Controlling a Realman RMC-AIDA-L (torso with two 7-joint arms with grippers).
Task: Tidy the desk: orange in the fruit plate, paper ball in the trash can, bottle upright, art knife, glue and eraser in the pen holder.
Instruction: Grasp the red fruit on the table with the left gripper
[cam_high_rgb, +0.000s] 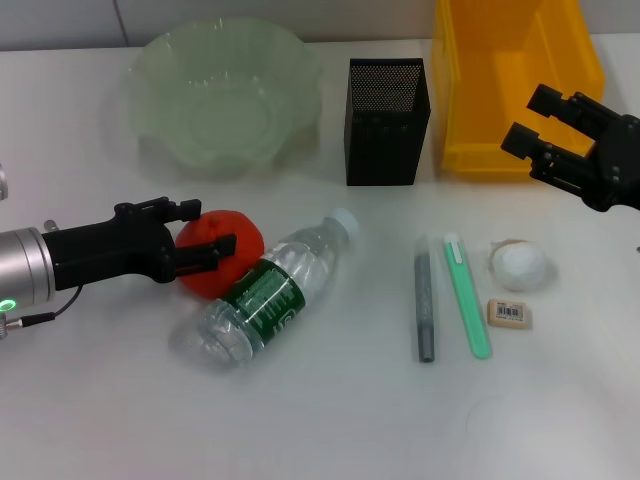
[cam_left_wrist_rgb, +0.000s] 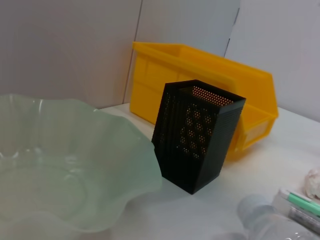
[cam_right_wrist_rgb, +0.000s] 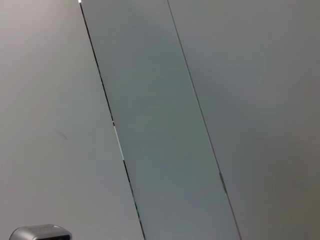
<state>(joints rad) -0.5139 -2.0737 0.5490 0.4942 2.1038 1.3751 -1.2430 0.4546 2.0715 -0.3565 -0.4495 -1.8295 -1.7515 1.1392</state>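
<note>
Left gripper (cam_high_rgb: 205, 232), fingers spread around the orange (cam_high_rgb: 222, 253), is poised to grasp it for the fruit plate (cam_high_rgb: 160, 70) beyond; right gripper (cam_high_rgb: 545, 125) hovers with fingers spread.

Silver cylindrical left forearm with green indicator light, thin cable, black left claw (cam_high_rgb: 215, 238), black right claw (cam_high_rgb: 537, 120)

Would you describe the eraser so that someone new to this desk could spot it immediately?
Start at the yellow trash can at the back of the desk and come forward to the crumpled paper ball. The eraser lies just in front of it, right of the green art knife: a small beige block with a white barcode label.
</note>
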